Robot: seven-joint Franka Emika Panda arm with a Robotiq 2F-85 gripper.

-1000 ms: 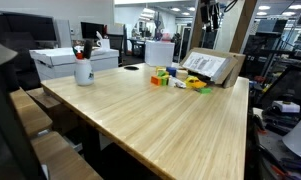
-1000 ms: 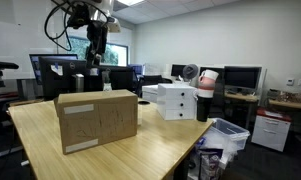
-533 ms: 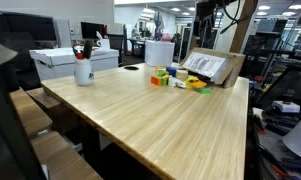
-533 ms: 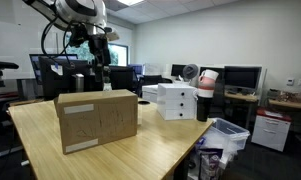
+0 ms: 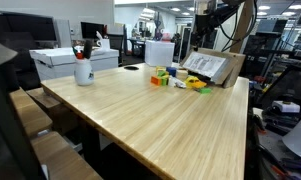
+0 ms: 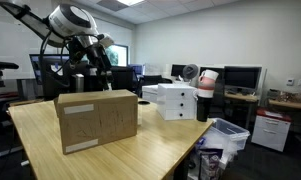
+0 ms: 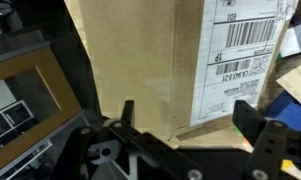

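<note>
My gripper (image 7: 188,125) hangs open above a brown cardboard box (image 7: 155,60), with nothing between its two dark fingers (image 7: 252,122). A white shipping label (image 7: 245,55) is on a side face of the box. In both exterior views the box (image 5: 212,67) (image 6: 95,120) stands on the wooden table (image 5: 160,115), with the arm (image 6: 78,30) raised well above and behind it. The arm (image 5: 212,12) enters from the top edge of an exterior view. A blue spot and a yellow spot show below the box near my right finger.
Several coloured blocks (image 5: 180,80) lie on the table beside the box. A white mug (image 5: 83,70) with pens stands near the far left corner. White boxes (image 6: 175,100) are stacked on the table's far side. A bin (image 6: 226,135) sits on the floor by the table edge.
The arm has come down a little, with its wrist moved sideways above the box. The box and the blocks have not moved.
</note>
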